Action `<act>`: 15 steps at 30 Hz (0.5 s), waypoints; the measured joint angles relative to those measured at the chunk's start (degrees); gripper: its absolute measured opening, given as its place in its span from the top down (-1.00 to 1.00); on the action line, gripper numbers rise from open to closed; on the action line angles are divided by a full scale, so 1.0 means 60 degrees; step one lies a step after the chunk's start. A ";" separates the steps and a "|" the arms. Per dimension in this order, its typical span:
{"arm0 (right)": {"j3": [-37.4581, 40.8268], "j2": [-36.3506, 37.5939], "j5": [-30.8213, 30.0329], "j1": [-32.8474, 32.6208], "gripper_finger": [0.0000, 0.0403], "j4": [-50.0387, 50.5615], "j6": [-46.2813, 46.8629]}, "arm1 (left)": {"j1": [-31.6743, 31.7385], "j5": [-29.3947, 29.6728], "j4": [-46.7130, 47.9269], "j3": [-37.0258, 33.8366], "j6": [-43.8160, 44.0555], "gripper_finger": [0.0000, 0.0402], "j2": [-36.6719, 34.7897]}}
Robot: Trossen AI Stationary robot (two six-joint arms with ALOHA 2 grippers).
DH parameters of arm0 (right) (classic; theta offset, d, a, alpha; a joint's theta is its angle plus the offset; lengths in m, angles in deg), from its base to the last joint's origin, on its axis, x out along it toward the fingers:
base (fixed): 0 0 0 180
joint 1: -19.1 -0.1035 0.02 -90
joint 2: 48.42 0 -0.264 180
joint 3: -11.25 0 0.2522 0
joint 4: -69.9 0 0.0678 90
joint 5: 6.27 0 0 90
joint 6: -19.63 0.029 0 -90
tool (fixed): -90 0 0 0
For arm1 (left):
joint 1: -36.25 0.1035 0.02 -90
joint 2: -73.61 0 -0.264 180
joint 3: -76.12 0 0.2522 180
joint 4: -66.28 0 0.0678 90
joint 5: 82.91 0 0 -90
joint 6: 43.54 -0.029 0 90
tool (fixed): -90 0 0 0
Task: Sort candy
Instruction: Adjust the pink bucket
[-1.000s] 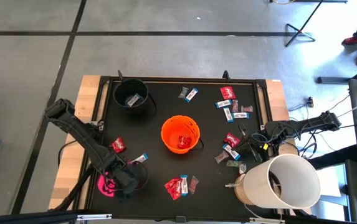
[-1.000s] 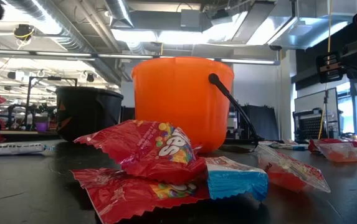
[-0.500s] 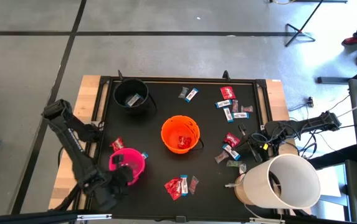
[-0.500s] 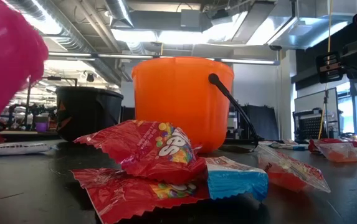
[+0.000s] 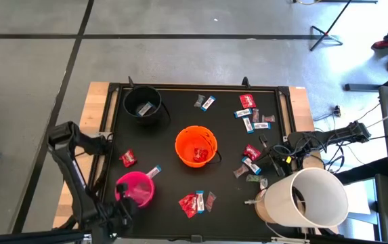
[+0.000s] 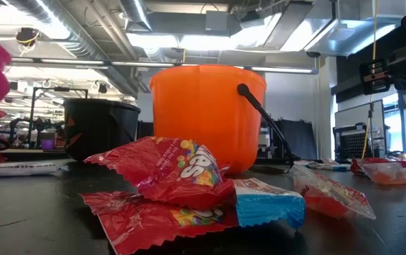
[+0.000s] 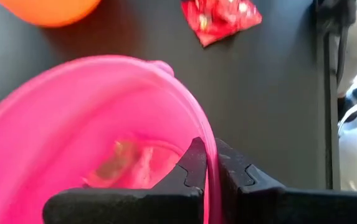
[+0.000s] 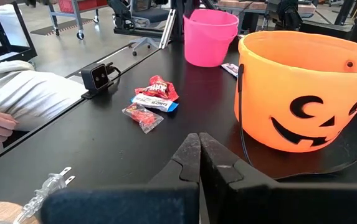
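Fingers of the left gripper are pinched on the pink bucket's rim at seven o'clock on the bench, apparently for positioning, while candy is scattered toward three o'clock and the right gripper is kept closed, empty.

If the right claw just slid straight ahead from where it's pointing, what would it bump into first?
Most likely the orange pumpkin bucket: the shut right gripper points across bare table toward the bucket's near side, with its black handle lying in between. Depth is uncertain; it might just graze past.
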 joint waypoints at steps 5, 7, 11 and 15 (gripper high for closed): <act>0.0000 0.0002 0.0000 0.0002 1.00 0.0000 0.0000 | -0.0272 -0.0281 -0.0030 0.0017 0.0634 1.00 0.0249; 0.0000 0.0003 0.0002 0.0002 1.00 0.0001 -0.0001 | -0.0389 -0.0335 -0.0095 0.0017 0.0903 1.00 0.0246; 0.0000 0.0001 0.0001 0.0002 1.00 0.0001 0.0000 | -0.0687 -0.0712 -0.0604 0.0021 0.1046 1.00 0.0197; 0.0000 0.0004 -0.0001 0.0002 1.00 0.0001 -0.0001 | -0.0840 -0.0956 -0.0803 0.0029 0.1300 0.94 0.0190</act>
